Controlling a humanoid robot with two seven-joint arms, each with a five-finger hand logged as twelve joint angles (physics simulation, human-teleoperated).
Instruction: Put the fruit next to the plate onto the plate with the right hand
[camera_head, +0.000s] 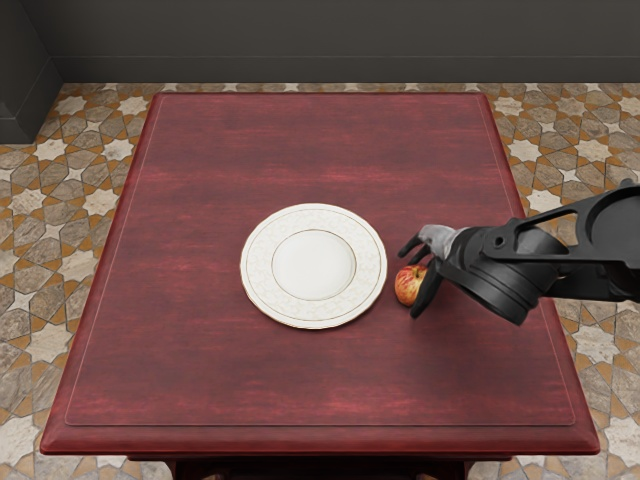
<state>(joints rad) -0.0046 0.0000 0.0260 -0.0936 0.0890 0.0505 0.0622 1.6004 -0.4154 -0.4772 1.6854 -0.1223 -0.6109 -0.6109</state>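
Note:
A small red and yellow apple (406, 285) lies on the table just right of the white plate (262, 266). My right hand (421, 270) comes in from the right edge and sits directly against the apple's right side. Its dark fingers (427, 293) are spread and curve around the fruit above and below, without closing on it. The apple rests on the wood, off the plate's rim. The plate holds nothing.
The dark red wooden table (200, 160) fills most of the view, with a patterned tile floor (60, 190) around it. My right forearm (540, 262) stretches over the table's right edge.

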